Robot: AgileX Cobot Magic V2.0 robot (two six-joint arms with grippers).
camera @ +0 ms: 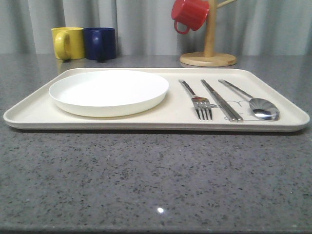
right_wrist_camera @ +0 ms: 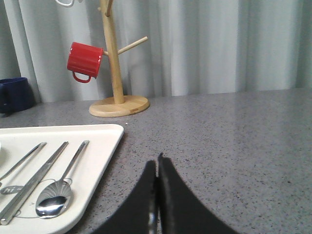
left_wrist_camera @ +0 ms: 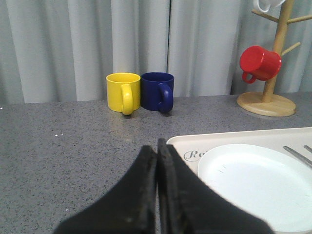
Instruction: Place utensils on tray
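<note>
The cream tray (camera: pixel 34 113) lies across the grey table. On its right half the steel utensils rest side by side: a fork (camera: pixel 197 101), a pair of chopsticks (camera: pixel 222 101) and a spoon (camera: pixel 258 106). The spoon (right_wrist_camera: pixel 53 202), chopsticks (right_wrist_camera: pixel 34 183) and fork handle (right_wrist_camera: pixel 22 161) also show on the tray (right_wrist_camera: pixel 105 146) in the right wrist view. My right gripper (right_wrist_camera: pixel 157 163) is shut and empty, over bare table beside the tray's right edge. Shut with nothing in it, my left gripper (left_wrist_camera: pixel 157 146) hovers well above the table, just left of the tray's (left_wrist_camera: pixel 234 139) left corner.
A round white plate (camera: pixel 108 91) fills the tray's left half. A yellow mug (camera: pixel 68 43) and a dark blue mug (camera: pixel 100 43) stand at the back left. A wooden mug tree (camera: pixel 208 53) with a red mug (camera: pixel 189 13) stands at the back right.
</note>
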